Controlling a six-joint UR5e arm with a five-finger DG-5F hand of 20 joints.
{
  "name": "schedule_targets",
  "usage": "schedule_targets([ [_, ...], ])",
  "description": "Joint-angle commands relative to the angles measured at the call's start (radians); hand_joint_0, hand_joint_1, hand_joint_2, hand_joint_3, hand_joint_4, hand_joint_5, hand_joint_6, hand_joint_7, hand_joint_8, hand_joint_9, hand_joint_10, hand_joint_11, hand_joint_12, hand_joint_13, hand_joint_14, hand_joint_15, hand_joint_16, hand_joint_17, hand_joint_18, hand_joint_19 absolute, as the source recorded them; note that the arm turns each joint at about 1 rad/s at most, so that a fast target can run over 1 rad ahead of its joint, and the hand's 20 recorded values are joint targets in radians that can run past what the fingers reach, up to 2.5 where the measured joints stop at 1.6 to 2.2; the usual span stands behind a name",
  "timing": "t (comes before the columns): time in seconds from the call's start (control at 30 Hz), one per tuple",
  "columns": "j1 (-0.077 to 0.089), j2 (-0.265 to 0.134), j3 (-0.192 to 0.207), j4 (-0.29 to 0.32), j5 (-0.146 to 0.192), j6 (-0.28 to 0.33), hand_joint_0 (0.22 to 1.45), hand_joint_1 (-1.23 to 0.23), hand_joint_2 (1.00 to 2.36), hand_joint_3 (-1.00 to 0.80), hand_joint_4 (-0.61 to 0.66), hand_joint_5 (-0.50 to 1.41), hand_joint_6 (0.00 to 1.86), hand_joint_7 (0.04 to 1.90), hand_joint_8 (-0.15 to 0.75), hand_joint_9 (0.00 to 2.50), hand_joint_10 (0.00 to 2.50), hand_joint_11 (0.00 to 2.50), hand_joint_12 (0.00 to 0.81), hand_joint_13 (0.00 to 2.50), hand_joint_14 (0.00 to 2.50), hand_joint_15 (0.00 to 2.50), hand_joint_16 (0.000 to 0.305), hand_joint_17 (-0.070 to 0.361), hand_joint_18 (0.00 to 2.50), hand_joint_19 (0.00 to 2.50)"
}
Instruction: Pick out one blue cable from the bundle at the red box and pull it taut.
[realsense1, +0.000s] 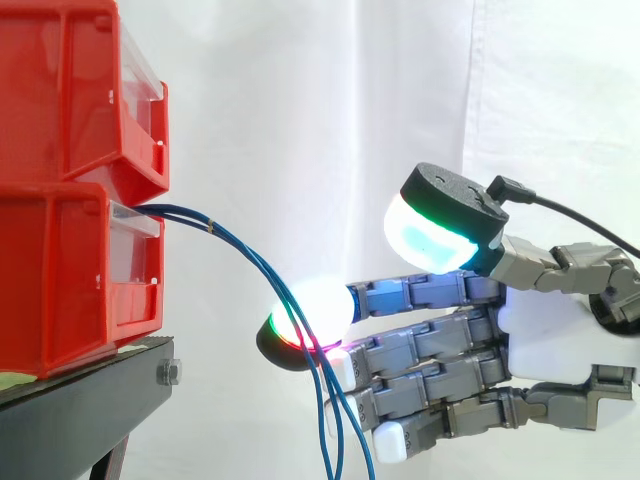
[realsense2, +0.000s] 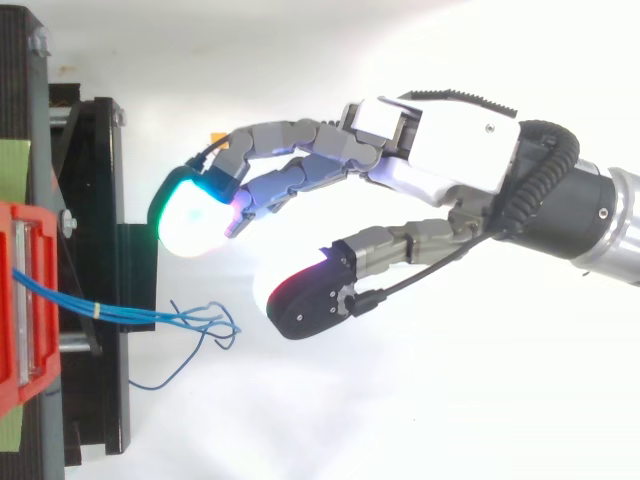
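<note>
A bundle of thin blue cables comes out between two stacked red bins, bound by a small pale tie near the bin. It arcs down to the right and hangs free. From above, the cables fan into loose ends. My hand reaches in from the right with fingers stretched toward the bins and nothing between them. One fingertip, glowing white and red, sits right by the hanging strands. In the top view the hand has a small gap between its red-lit pad and the cable ends.
The red bins rest on a black stand at the left, its frame jutting toward the hand. A white curtain is the backdrop. Open space lies below and right of the cables.
</note>
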Motion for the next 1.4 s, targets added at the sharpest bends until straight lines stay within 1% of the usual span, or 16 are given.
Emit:
schedule_targets([
  [0.0, 0.005, -0.002, 0.0, 0.006, 0.004, -0.006, 0.51, -0.66, 1.0, -0.5, 0.16, -0.2, 0.5, 0.92, 0.212, 0.6, 0.02, 0.57, 0.317, 0.62, 0.02, 0.51, 0.05, 0.112, 0.48, 0.71],
  [0.1, 0.005, -0.032, 0.015, 0.007, 0.001, -0.001, 0.5, -0.63, 1.0, -0.5, 0.16, -0.2, 0.5, 0.91, 0.215, 0.6, 0.02, 0.58, 0.316, 0.62, 0.02, 0.52, 0.05, 0.112, 0.47, 0.72],
  [0.17, 0.003, -0.067, 0.048, 0.007, -0.002, 0.008, 0.5, -0.62, 1.0, -0.5, 0.16, -0.2, 0.5, 0.91, 0.217, 0.61, 0.02, 0.57, 0.316, 0.62, 0.02, 0.51, 0.05, 0.113, 0.47, 0.72],
  [0.2, 0.003, -0.084, 0.087, -0.007, -0.003, 0.021, 0.51, -0.62, 1.0, -0.5, 0.16, -0.19, 0.5, 0.91, 0.215, 0.61, 0.02, 0.57, 0.318, 0.62, 0.02, 0.52, 0.05, 0.112, 0.47, 0.72],
  [0.23, 0.005, -0.084, 0.092, -0.017, -0.006, 0.024, 0.51, -0.62, 1.0, -0.5, 0.16, -0.19, 0.5, 0.91, 0.217, 0.6, 0.02, 0.57, 0.318, 0.62, 0.02, 0.51, 0.05, 0.112, 0.47, 0.73],
  [0.27, 0.008, -0.084, 0.1, -0.048, -0.017, 0.03, 0.51, -0.61, 1.0, -0.5, 0.16, -0.19, 0.5, 0.91, 0.217, 0.61, 0.02, 0.57, 0.318, 0.62, 0.02, 0.52, 0.05, 0.112, 0.47, 0.73],
  [0.33, 0.009, -0.084, 0.114, -0.07, -0.023, 0.03, 0.51, -0.61, 1.0, -0.5, 0.16, -0.19, 0.5, 0.91, 0.219, 0.61, 0.02, 0.58, 0.321, 0.62, 0.02, 0.52, 0.05, 0.112, 0.47, 0.72],
  [0.53, 0.015, -0.089, 0.114, -0.034, -0.028, 0.028, 0.51, -0.6, 1.0, -0.5, 0.16, -0.19, 0.5, 0.91, 0.218, 0.61, 0.02, 0.57, 0.316, 0.63, 0.02, 0.52, 0.049, 0.111, 0.47, 0.72],
  [0.63, 0.022, -0.104, 0.12, 0.001, -0.023, 0.03, 0.52, -0.61, 1.0, -0.5, 0.16, -0.19, 0.5, 0.91, 0.216, 0.61, 0.02, 0.58, 0.314, 0.63, 0.02, 0.53, 0.049, 0.11, 0.47, 0.73],
  [0.67, 0.022, -0.115, 0.133, 0.004, -0.026, 0.036, 0.52, -0.61, 1.0, -0.5, 0.16, -0.19, 0.5, 0.91, 0.216, 0.62, 0.02, 0.57, 0.317, 0.64, 0.02, 0.53, 0.049, 0.11, 0.47, 0.73],
  [0.77, 0.023, -0.13, 0.152, 0.006, -0.028, 0.06, 0.52, -0.61, 1.0, -0.5, 0.16, -0.19, 0.5, 0.92, 0.215, 0.62, 0.02, 0.58, 0.317, 0.64, 0.02, 0.53, 0.049, 0.11, 0.47, 0.73],
  [0.87, 0.025, -0.137, 0.157, 0.009, -0.037, 0.085, 0.52, -0.6, 1.0, -0.5, 0.16, -0.19, 0.5, 0.92, 0.216, 0.62, 0.02, 0.58, 0.315, 0.64, 0.02, 0.53, 0.048, 0.109, 0.47, 0.73],
  [0.93, 0.023, -0.137, 0.157, 0.009, -0.042, 0.091, 0.53, -0.59, 1.0, -0.49, 0.16, -0.19, 0.5, 0.93, 0.213, 0.62, 0.02, 0.58, 0.311, 0.64, 0.02, 0.53, 0.048, 0.107, 0.47, 0.74],
  [1.03, 0.023, -0.137, 0.157, 0.006, -0.048, 0.097, 0.57, -0.55, 1.01, -0.41, 0.14, -0.19, 0.5, 0.93, 0.205, 0.63, 0.02, 0.58, 0.306, 0.64, 0.02, 0.54, 0.046, 0.103, 0.46, 0.74],
  [1.17, 0.025, -0.137, 0.157, 0.007, -0.062, 0.116, 0.57, -0.54, 1.01, -0.41, 0.14, -0.19, 0.5, 0.93, 0.21, 0.63, 0.02, 0.59, 0.304, 0.64, 0.02, 0.55, 0.046, 0.103, 0.46, 0.75],
  [1.37, 0.02, -0.137, 0.157, 0.004, -0.083, 0.131, 0.57, -0.54, 1.01, -0.41, 0.14, -0.18, 0.5, 0.94, 0.213, 0.64, 0.02, 0.6, 0.305, 0.64, 0.02, 0.55, 0.046, 0.104, 0.47, 0.76],
])
